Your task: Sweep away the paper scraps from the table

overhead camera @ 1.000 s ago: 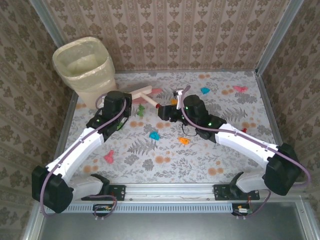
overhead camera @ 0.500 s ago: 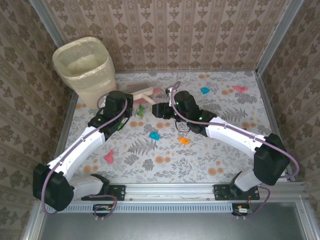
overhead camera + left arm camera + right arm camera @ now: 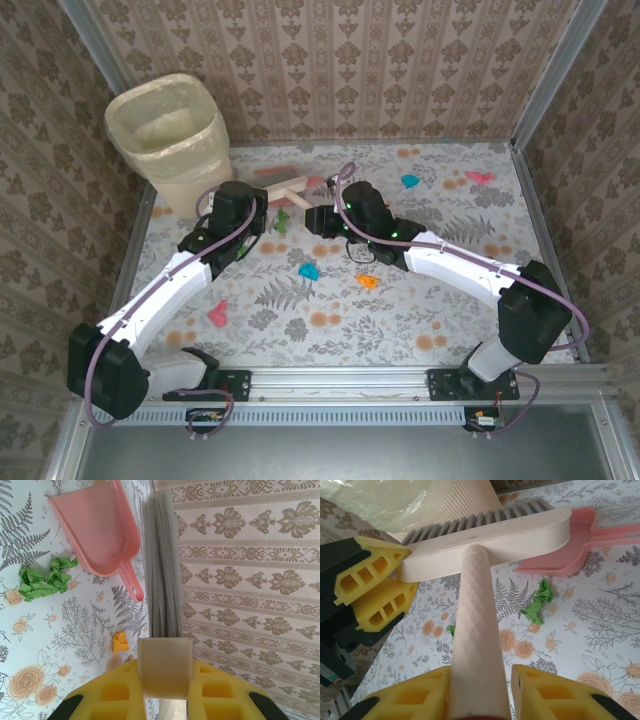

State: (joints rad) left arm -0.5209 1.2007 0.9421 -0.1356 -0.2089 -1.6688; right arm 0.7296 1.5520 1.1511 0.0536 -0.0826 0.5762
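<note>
Two pincers, one brush (image 3: 475,605) held between them.

1. Left pincer (image 3: 165,680): mine, closed hard on one end of the cream brush head. The grey bristles run straight away from my fingers. From the right wrist, its yellow fingers (image 3: 370,587) clamp the head's left end.

2. Right pincer (image 3: 482,692): mine, narrow, with a yellow finger on each side of the textured handle. The handle runs up to the middle of the head.

3. Paper scraps (image 3: 309,270): loose on the tabletop (image 3: 450,300), at least seven counted from overhead.
- Green scrap (image 3: 283,220): between my two wrists, just beside the lip of the dustpan (image 3: 100,530).
- Blue scrap (image 3: 309,270): centre of the tabletop, nearer my bases than the pincers are.
- Orange scrap (image 3: 368,282): right of the blue scrap, below my right forearm.
- Pink scrap (image 3: 218,313): near side, beside my left forearm.
- Second blue scrap (image 3: 410,181) and second pink scrap (image 3: 480,177): far right, near the back wall.
- Further orange scrap (image 3: 120,642): near the tip of the dustpan handle.

4. Dustpan: pink plastic, flat on the far side of the tabletop, with no scrap on it.

5. Bin (image 3: 170,130): cream, lined with a clear bag, in the far left corner.
</note>
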